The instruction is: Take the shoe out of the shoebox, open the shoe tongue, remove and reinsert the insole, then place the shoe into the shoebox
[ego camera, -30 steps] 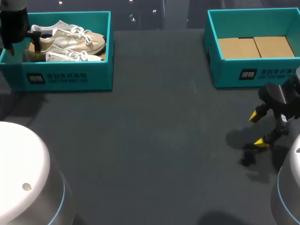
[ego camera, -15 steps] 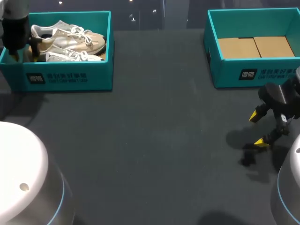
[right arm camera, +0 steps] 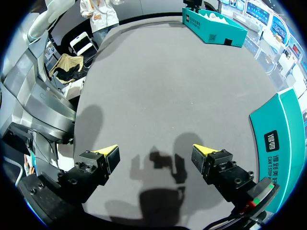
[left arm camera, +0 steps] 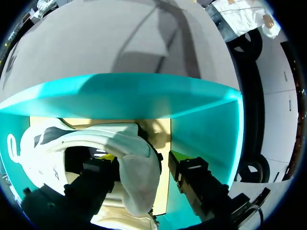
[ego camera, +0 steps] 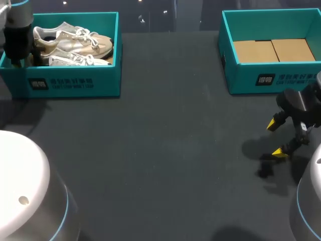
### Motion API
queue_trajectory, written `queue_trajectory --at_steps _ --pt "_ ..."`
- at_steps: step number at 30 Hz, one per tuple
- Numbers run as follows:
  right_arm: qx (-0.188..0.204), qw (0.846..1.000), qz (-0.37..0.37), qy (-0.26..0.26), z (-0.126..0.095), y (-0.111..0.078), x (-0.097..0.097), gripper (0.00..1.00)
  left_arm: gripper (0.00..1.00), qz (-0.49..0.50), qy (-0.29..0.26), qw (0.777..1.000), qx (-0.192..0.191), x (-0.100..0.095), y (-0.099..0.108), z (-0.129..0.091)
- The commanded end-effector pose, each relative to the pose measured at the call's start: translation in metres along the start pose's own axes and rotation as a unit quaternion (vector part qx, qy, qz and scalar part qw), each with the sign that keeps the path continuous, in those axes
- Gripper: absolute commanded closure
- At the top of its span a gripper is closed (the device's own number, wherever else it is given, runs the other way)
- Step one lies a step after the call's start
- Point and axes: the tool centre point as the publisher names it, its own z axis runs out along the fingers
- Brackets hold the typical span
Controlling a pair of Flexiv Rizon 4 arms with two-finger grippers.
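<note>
A teal shoebox (ego camera: pixel 70 83) at the table's far left holds two beige-and-white shoes: the farther shoe (ego camera: pixel 75 41) and the nearer shoe (ego camera: pixel 75 60). My left arm (ego camera: pixel 19 37) stands over the box's left end, hiding its fingertips in the head view. In the left wrist view my left gripper (left arm camera: pixel 141 165) is closing on the white heel of a shoe (left arm camera: pixel 139 182), one finger inside the shoe's opening, the other outside the heel, close to the teal box wall (left arm camera: pixel 206 129). My right gripper (ego camera: pixel 277 138) (right arm camera: pixel 156 155) hangs open and holds nothing, low over the table at the right.
A second teal box (ego camera: pixel 261 80) with a bare cardboard floor stands at the far right, just beyond my right gripper. The dark table (ego camera: pixel 165 150) stretches between the two boxes.
My left gripper has sunk a little into the box and its fingers have drawn in on the shoe's heel. The right arm has kept still.
</note>
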Motion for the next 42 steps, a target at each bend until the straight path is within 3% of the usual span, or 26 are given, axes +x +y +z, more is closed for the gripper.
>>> queue_trajectory --at_steps 1,7,9,10,19,25,31,42 --pt "0.001 1.000 0.000 -0.001 0.000 0.000 0.001 0.00 0.39 0.001 0.002 1.000 0.001 -0.001 0.004 0.006" --pt "0.001 1.000 0.000 -0.001 0.000 0.000 0.001 0.00 0.54 0.001 0.005 1.000 0.004 -0.002 0.006 0.011" --pt "0.001 1.000 0.000 -0.001 0.000 0.000 0.001 0.00 0.91 0.000 0.007 1.000 0.005 -0.002 0.007 0.013" --pt "0.001 1.000 0.000 -0.001 0.000 0.000 0.001 0.00 1.00 0.000 0.007 1.000 0.005 -0.002 0.007 0.013" --pt "0.001 1.000 0.000 -0.001 0.000 0.000 0.001 0.00 1.00 0.009 0.005 1.000 0.004 0.008 0.005 0.004" --pt "0.001 1.000 0.000 -0.001 0.000 0.000 0.001 0.00 1.00 0.009 0.001 1.000 -0.005 0.015 0.005 -0.018" --pt "0.001 1.000 0.000 -0.001 0.000 0.000 0.001 0.00 1.00 -0.001 0.001 1.000 -0.006 0.022 0.009 -0.045" --pt "0.001 1.000 0.000 -0.001 0.000 0.000 0.001 0.00 1.00 -0.023 0.010 0.999 -0.023 0.035 0.017 -0.117"
